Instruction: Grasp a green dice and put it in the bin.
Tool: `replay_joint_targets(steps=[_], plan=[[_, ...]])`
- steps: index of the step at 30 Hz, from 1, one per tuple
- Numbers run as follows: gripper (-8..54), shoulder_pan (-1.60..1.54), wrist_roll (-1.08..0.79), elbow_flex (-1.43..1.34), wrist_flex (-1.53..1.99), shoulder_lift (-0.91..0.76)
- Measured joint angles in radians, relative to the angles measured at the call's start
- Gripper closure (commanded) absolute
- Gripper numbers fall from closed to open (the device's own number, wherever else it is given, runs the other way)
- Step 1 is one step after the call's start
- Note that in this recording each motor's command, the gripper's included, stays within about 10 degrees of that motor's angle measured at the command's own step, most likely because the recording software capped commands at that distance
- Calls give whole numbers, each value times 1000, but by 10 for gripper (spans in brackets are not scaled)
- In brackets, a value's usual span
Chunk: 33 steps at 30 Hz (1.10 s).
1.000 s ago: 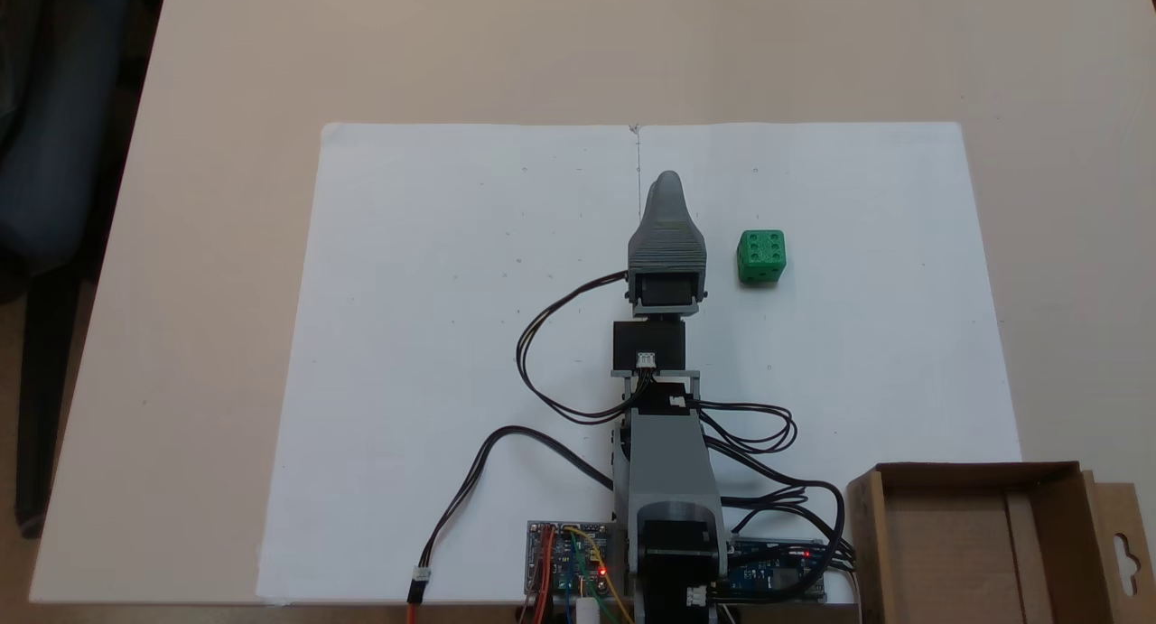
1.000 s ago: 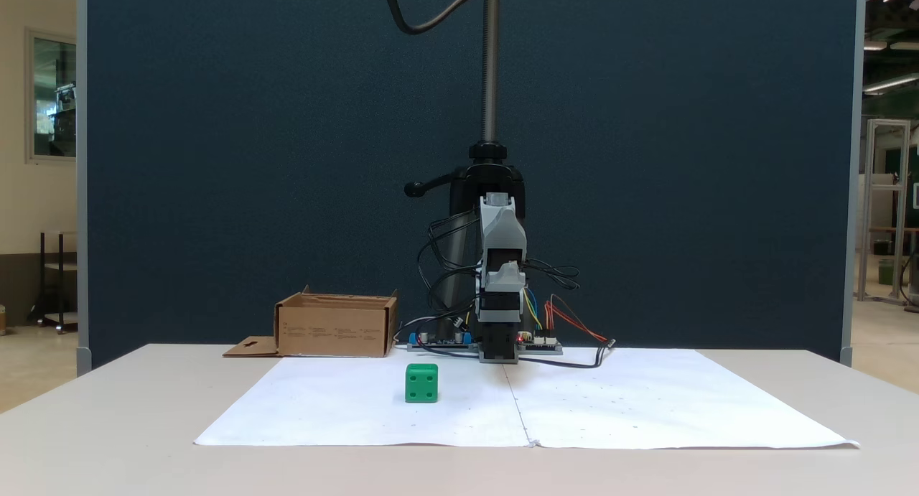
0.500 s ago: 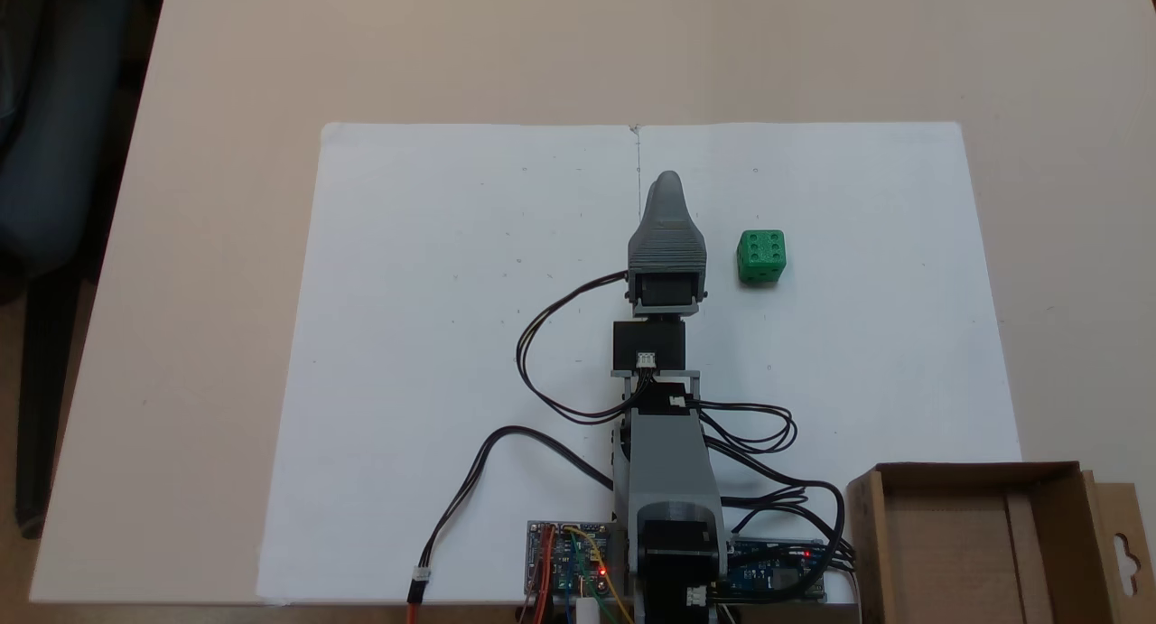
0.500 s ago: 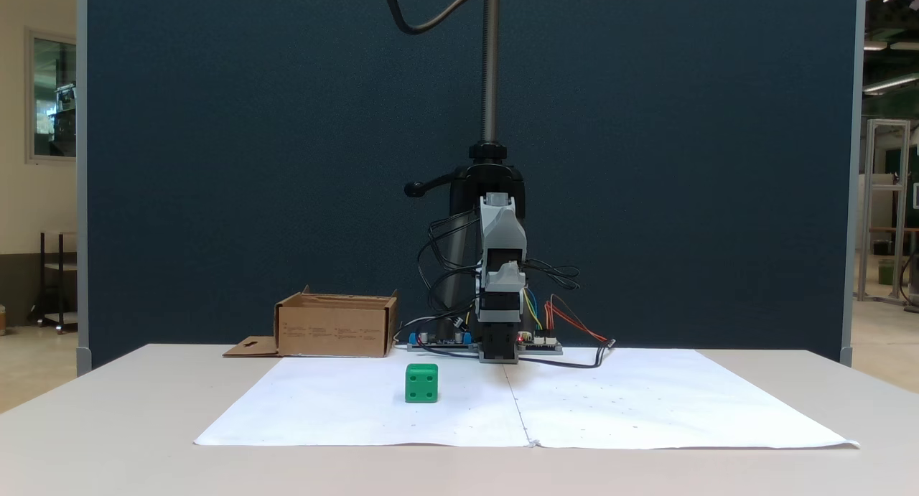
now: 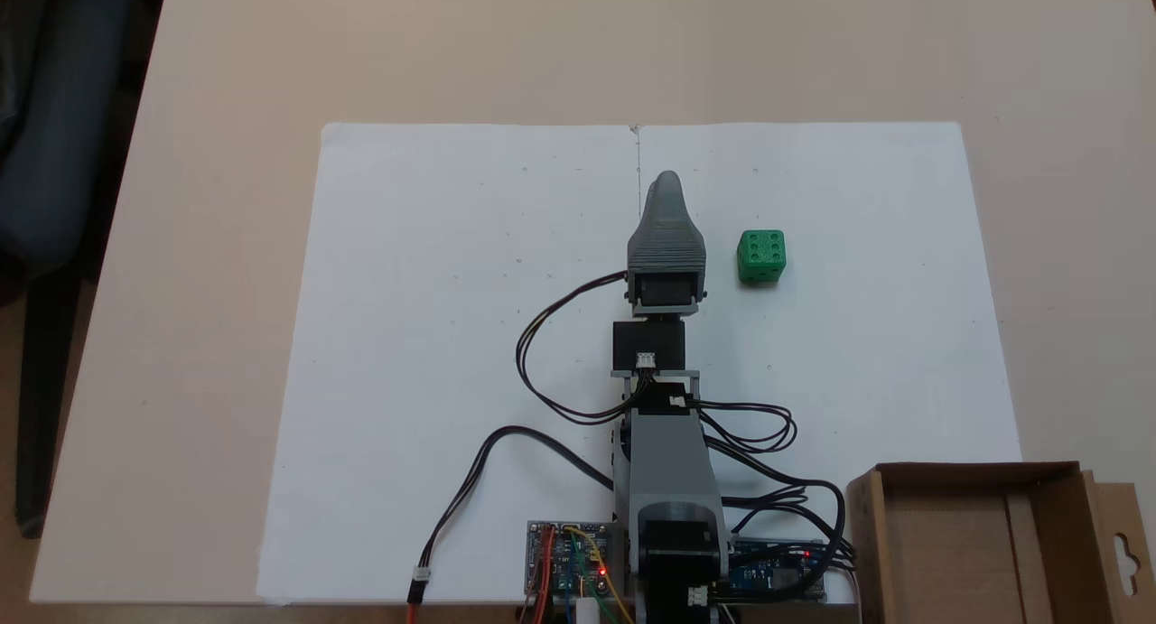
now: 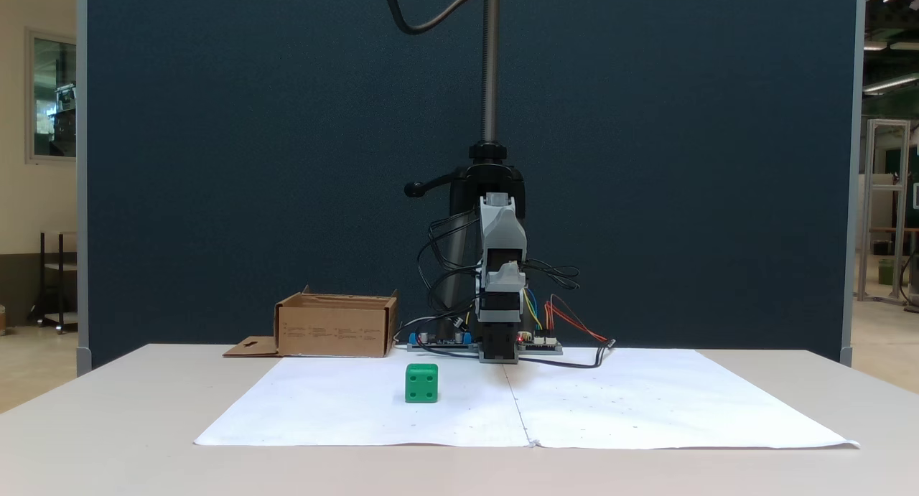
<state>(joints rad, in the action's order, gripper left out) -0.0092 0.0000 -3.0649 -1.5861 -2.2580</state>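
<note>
Nothing changed across the last second: same folded rest pose for the arm, same spot for the green dice, so no approach begun and the whole task judged to lie ahead. Seen from above, going left to right: a dark chair or similar shape at the left edge, bare beige worktop, then the white paper sheets taped or butted along a centre line, with the gripper pointing away from the base over that seam. Jaws stacked one behind the other from both fixed views, so spread or pressed together cannot be told; nothing seen between them. Just right of the gripper, apart from it and flat on the paper, the dice with six pips upward. Further right and nearer the base, at the worktop's corner, the bin, open-topped, nothing visible inside, hang-hole flap folded outward. Beside the arm's base, circuit boards with lit red LEDs and looping black cables. In the front-facing fixed view, order reversed: bin left, dice in front, arm centre. Behind, a dark blue partition and a clamp pole; a lit hall beyond on both sides.
</note>
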Motion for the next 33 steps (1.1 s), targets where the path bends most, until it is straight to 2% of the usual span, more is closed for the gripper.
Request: replay_joint_targets(steps=[4, 8, 33], plan=[[27, 0, 0, 2, 9, 0], [33, 8, 0, 54, 207, 2], [4, -54, 0, 1094, 1852, 0]])
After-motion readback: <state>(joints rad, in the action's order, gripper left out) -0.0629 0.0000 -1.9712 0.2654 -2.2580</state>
